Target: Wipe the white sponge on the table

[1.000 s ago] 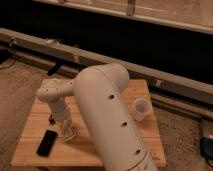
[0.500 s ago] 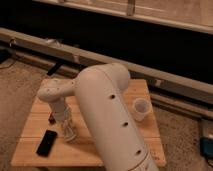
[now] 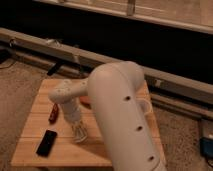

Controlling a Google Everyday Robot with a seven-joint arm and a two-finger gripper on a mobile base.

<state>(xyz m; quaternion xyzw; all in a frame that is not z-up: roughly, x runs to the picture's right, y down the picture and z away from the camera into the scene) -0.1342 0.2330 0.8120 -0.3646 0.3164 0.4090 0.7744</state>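
The table (image 3: 30, 127) has a light wooden plank top and fills the lower left of the camera view. My gripper (image 3: 79, 133) points down at a slant and reaches the table top near its middle, just right of a black phone (image 3: 46, 142). A whitish shape shows at the gripper's tip. I cannot tell whether it is the white sponge or part of the gripper. No separate white sponge shows elsewhere on the table. My thick white arm (image 3: 122, 115) covers the right half of the table.
A small reddish-brown object (image 3: 53, 113) lies left of the gripper's wrist. A white cup (image 3: 146, 106) peeks out behind my arm at the right. An orange thing (image 3: 86, 100) lies behind the forearm. A raised rail and a dark wall run behind the table.
The gripper and forearm have shifted a little to the right along the table top, away from the phone. The phone and cup have not moved.
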